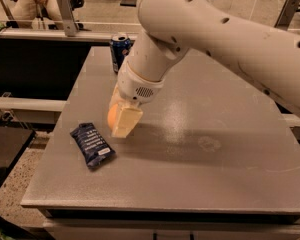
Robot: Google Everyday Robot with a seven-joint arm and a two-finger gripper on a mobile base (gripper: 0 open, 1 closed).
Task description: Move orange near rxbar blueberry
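My gripper (121, 120) hangs from the big white arm over the left-middle of the grey table (205, 134). Its cream fingers (126, 123) are shut on the orange (111, 115), of which only a sliver shows on the left side. The fruit is held just above the tabletop. The rxbar blueberry (92, 145), a flat dark navy wrapper with white print, lies on the table just left of and below the gripper, a short gap apart.
An upright blue soda can (120, 50) stands at the table's back left. The table's left edge (55, 134) is close to the bar. A person (35, 4) sits at desks behind the table.
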